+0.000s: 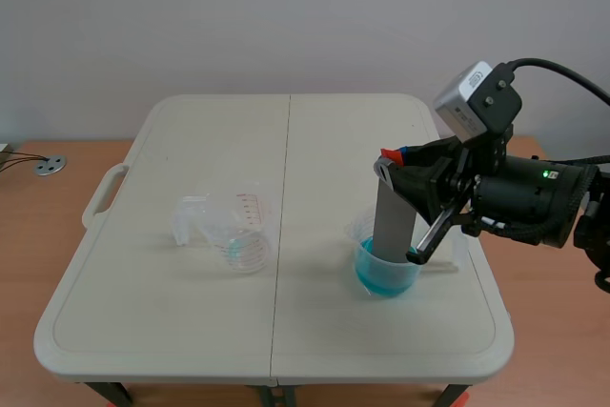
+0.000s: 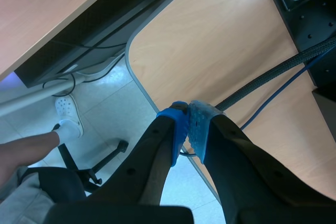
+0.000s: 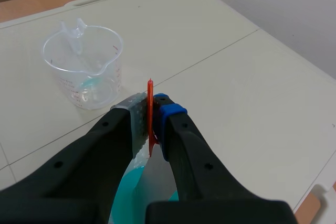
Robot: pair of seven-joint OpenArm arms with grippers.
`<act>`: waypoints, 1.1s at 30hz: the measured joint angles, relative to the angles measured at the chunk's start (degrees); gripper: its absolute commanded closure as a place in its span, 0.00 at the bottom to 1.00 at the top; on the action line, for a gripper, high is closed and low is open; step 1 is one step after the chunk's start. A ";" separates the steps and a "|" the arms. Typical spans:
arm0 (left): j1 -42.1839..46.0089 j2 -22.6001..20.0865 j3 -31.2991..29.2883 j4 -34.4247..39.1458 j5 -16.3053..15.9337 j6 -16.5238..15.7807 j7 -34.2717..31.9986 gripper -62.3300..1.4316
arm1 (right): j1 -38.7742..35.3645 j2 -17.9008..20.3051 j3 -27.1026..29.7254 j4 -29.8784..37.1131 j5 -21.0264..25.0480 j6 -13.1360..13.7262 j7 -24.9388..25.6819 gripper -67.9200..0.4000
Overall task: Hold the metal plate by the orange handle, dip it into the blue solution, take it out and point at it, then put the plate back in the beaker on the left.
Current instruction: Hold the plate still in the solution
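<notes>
Scene view: a cream folding table with a centre seam stands before a plain white wall, with a wooden surface to either side of it. The solution beaker, holding blue liquid, sits on the table's right half. The metal plate stands in it, tilted slightly, with its lower end in the liquid; how deep it goes cannot be made out. The right gripper, directly above the solution beaker, is clamped on the orange handle at the plate's top. The right arm is cut off at the frame edge. A clear beaker with red graduations and a trace of blue at its bottom stands well apart from the solution beaker, across the seam. Left wrist view: the left gripper has its pads pressed together on nothing, above the rounded corner of a wooden desk top. A pale tiled floor, cables, a chair base and a person's leg in a white shoe are visible. Right wrist view: the handle shows edge-on as a thin orange strip pinched between the pads. The plate itself shows in part between the fingers, and the solution beaker shows only in part under the gripper. The clear beaker stands beyond it, ahead of the gripper.
</notes>
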 measured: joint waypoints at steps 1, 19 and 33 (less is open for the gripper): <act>0.00 0.00 0.00 0.00 0.00 0.00 0.00 0.94 | 0.00 0.00 0.00 0.00 0.00 0.00 0.00 0.98; 0.00 0.00 0.00 0.00 0.00 0.00 0.00 0.94 | 0.00 0.00 0.00 0.00 0.00 0.00 -0.02 0.98; 0.00 0.00 0.00 0.00 0.00 0.00 0.00 0.94 | 0.00 0.00 0.00 0.00 -0.20 0.02 0.81 0.98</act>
